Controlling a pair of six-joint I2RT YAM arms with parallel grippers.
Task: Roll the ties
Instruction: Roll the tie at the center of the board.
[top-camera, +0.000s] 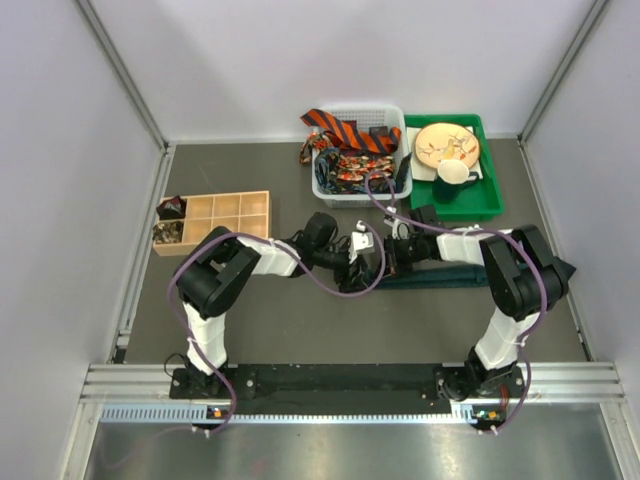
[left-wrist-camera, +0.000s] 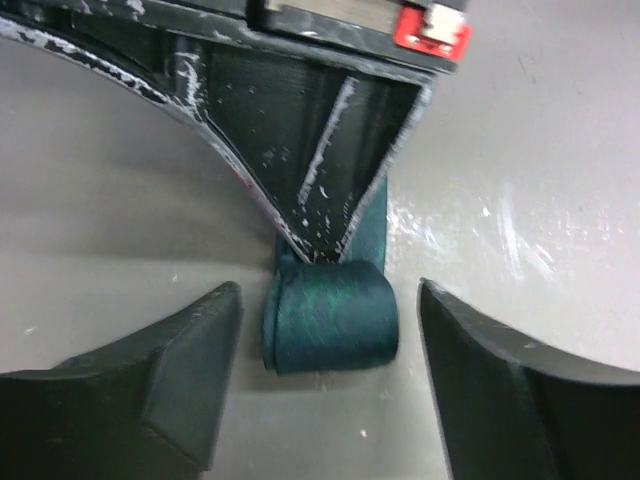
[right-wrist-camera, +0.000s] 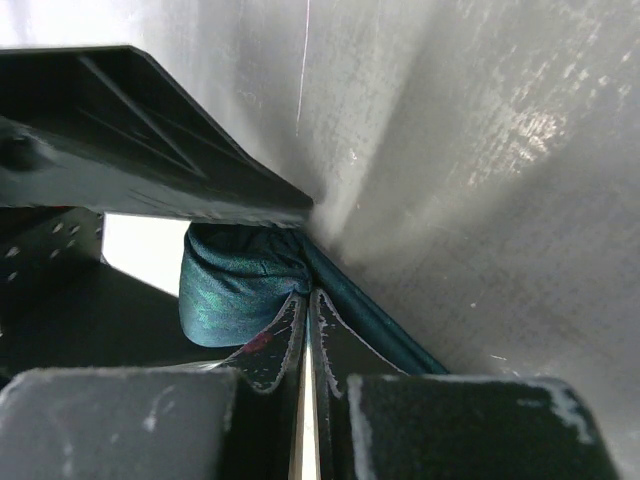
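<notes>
the teal tie lies on the grey table near its middle. its flat length runs toward 3 o'clock beneath the right arm, and its near end is wound into a short, fat roll.

the left gripper stands wide open around that roll. its fingers sit at 9 and 3 o'clock of the roll with bare table showing on both sides, touching nothing.

the right gripper comes in from 12 o'clock in the left wrist view. its jaws are closed tight together, and the tips bear down where the flat strip meets the roll. whether any cloth is caught between them cannot be told.

at 12 o'clock of the roll, toward the back wall, a white basket holds more ties. an orange-and-black striped tie is draped over its far rim, and dark patterned ties lie inside.

just beside the basket, at 3 o'clock of it, a green tray carries a plate and a cup.

a wooden box with compartments sits at 9 o'clock of the roll, well apart from it.

purple cables loop along both arms.
</notes>
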